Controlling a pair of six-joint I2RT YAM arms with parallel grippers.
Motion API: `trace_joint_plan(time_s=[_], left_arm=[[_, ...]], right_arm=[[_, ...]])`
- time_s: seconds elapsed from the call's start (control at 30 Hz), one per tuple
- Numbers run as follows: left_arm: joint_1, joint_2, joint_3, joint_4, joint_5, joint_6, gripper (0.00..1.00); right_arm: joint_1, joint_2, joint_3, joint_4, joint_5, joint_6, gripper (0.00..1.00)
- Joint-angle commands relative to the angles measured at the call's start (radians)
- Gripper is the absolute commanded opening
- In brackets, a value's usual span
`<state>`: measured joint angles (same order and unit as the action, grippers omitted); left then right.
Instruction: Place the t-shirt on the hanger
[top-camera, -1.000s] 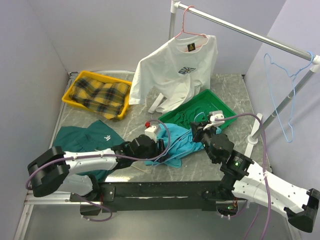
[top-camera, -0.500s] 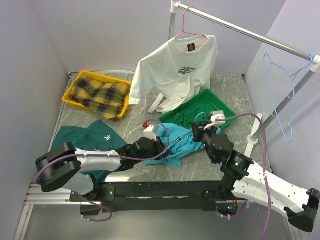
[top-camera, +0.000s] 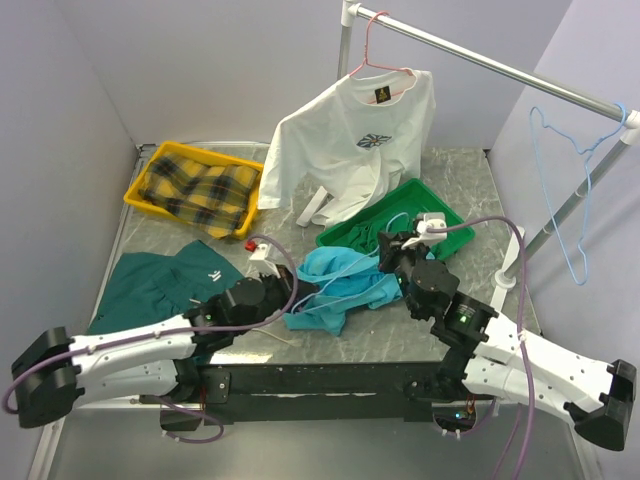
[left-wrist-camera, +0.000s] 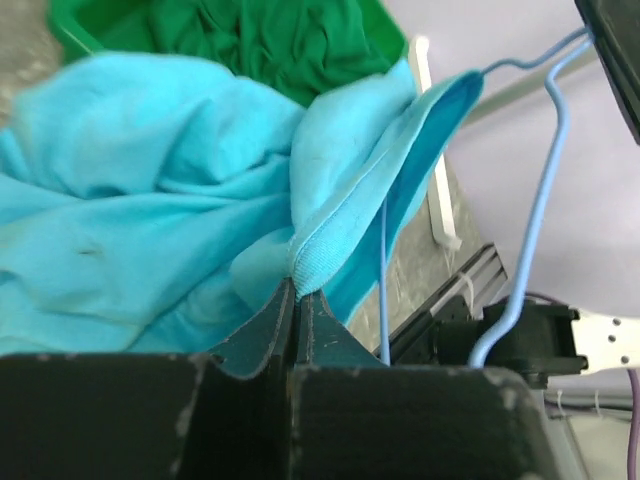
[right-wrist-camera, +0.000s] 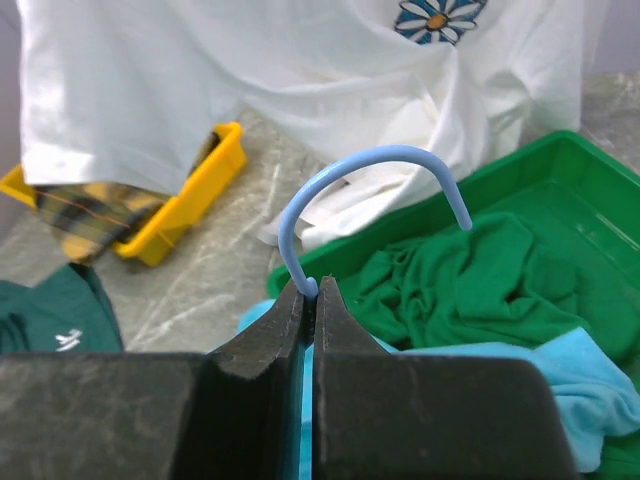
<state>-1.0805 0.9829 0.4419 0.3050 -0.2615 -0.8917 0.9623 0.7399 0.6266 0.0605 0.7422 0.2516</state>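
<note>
The turquoise t-shirt (top-camera: 335, 287) lies crumpled on the table in front of the green tray. My left gripper (top-camera: 288, 290) (left-wrist-camera: 297, 290) is shut on a ribbed edge of the t-shirt (left-wrist-camera: 150, 190), pinching it at the fingertips. My right gripper (top-camera: 388, 258) (right-wrist-camera: 312, 288) is shut on the light-blue wire hanger (right-wrist-camera: 345, 168) just below its hook, which curves up over the green tray. In the left wrist view the hanger (left-wrist-camera: 545, 200) runs down beside and partly under the lifted fold; another length of its frame arcs down at the right, clear of the cloth.
A green tray (top-camera: 452, 228) of dark green garments sits behind the shirt. A yellow tray (top-camera: 150, 170) holds plaid cloth at back left. A white printed t-shirt (top-camera: 350, 140) hangs from the rail (top-camera: 500, 65), where another blue hanger (top-camera: 572, 210) also hangs. A dark green garment (top-camera: 160, 280) lies at left.
My left gripper closed on the t-shirt's edge and moved up. The right gripper stayed shut on the hanger and shifted slightly.
</note>
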Motion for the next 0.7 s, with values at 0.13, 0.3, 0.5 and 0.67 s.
trace_joint_plan(time_s=[0.13,0.3,0.5,0.67], left_arm=[[0.030,-0.223,-0.071,-0.142,-0.054,0.037,0.01],[0.054,-0.325,-0.071,-0.210,-0.038,0.063,0.01],[0.060,-0.378,0.003,-0.326,-0.057,0.103,0.01],[0.065,-0.377,0.171,-0.446,-0.091,0.193,0.01]], right_arm=[[-0.010,0.044,0.088,0.055,0.224,-0.100,0.00],[-0.007,0.076,0.128,0.056,0.275,-0.115,0.00],[0.022,0.128,0.170,0.119,0.338,-0.193,0.00],[0.091,0.229,0.278,0.206,0.419,-0.340,0.00]])
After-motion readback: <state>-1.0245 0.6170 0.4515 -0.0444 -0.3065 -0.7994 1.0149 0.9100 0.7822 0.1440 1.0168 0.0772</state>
